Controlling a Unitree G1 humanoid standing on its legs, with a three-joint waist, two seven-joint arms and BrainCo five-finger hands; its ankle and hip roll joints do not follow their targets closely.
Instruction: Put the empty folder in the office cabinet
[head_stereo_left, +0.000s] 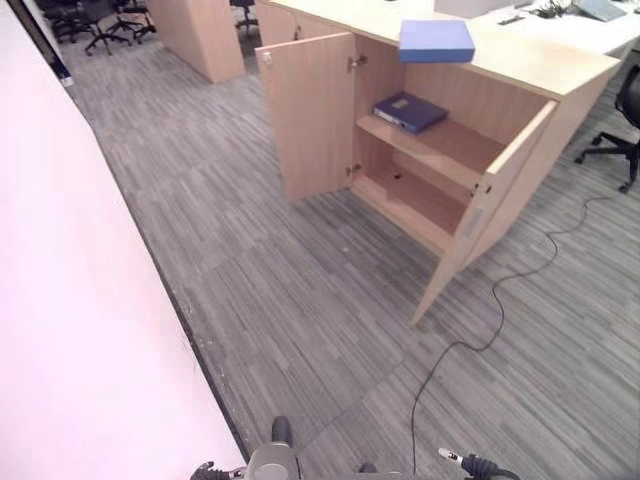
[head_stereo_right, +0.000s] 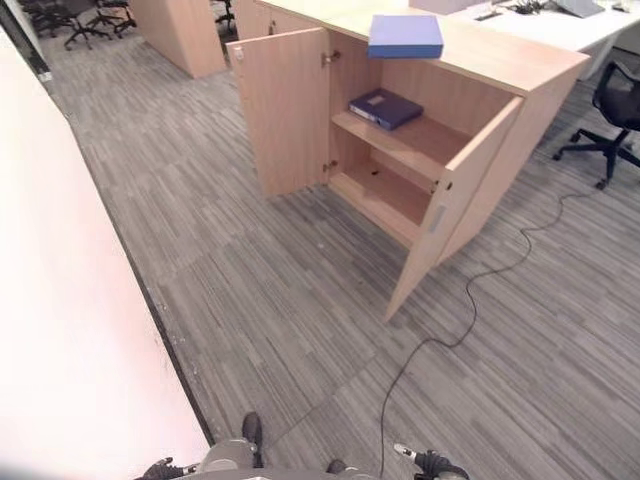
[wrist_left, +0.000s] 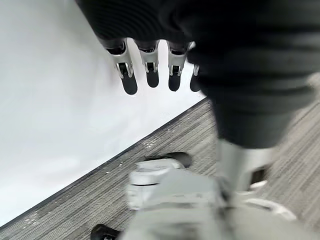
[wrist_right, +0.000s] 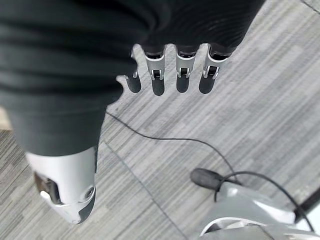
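A light blue folder (head_stereo_left: 436, 40) lies flat on top of the wooden office cabinet (head_stereo_left: 560, 75), across the carpet ahead and to the right. Both cabinet doors stand open: the left door (head_stereo_left: 308, 115) and the right door (head_stereo_left: 490, 205). A dark blue binder (head_stereo_left: 410, 111) lies on the upper shelf (head_stereo_left: 440, 145); the lower shelf (head_stereo_left: 415, 200) is bare. My left hand (wrist_left: 150, 67) hangs down by the pale wall, fingers relaxed and holding nothing. My right hand (wrist_right: 170, 70) hangs the same way over the carpet, open and empty. Both hands are far from the cabinet.
A pale wall (head_stereo_left: 70, 300) runs along my left side. A black office chair (head_stereo_left: 622, 125) stands right of the cabinet, and more chairs (head_stereo_left: 100, 22) at the far back left. Another wooden unit (head_stereo_left: 205, 35) stands behind. Grey carpet (head_stereo_left: 300, 300) lies between me and the cabinet.
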